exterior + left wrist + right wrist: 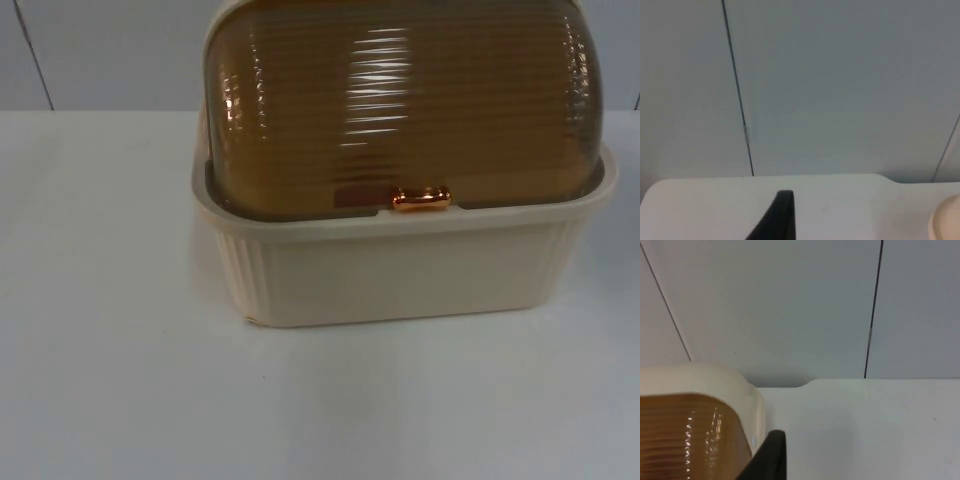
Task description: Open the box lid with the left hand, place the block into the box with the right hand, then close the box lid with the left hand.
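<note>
A white table (120, 350) runs back to a grey wall (840, 85), and on it the cream box (400, 270) stands with its amber lid (400, 100) down, gold handle (421, 198) at the lid's front edge, each gripper's opening impossible to judge.

Of the left gripper (781, 216), one matte black tip is seen. It is shaped as a narrow blade: one edge is cut on a long slant, the other runs nearly straight, and the end is squared off bluntly. Of the right gripper (770, 456), a similar black tip is seen, broader in outline, with a flat end, a softly rounded corner and a faint grey sheen along its slanted edge.
</note>
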You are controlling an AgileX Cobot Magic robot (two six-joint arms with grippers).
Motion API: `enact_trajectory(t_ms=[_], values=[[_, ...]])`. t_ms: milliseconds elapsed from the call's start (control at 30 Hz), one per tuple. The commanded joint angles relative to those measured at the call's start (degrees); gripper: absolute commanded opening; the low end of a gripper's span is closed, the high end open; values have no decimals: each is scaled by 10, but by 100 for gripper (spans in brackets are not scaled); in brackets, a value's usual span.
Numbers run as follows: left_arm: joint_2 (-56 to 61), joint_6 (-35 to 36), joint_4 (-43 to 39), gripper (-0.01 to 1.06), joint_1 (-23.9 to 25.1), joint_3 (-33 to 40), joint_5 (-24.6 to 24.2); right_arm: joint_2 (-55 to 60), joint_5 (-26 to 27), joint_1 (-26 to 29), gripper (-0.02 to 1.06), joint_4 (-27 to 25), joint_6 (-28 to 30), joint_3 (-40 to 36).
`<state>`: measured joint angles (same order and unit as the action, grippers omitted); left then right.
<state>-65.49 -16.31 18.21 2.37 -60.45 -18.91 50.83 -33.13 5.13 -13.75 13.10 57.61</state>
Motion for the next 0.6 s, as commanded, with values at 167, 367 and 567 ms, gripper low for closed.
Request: enact_trajectory(t_ms=[167,367,567], values=[[19,3,2,105,-3,-3,-16,-28,-51,3,104,32,-7,0],[75,1,-14,105,-12,8,-39,-81,-59,3,104,41,-7,0],[206,1,-31,105,-12,8,-28,-192,-2,3,104,124,-9,0]])
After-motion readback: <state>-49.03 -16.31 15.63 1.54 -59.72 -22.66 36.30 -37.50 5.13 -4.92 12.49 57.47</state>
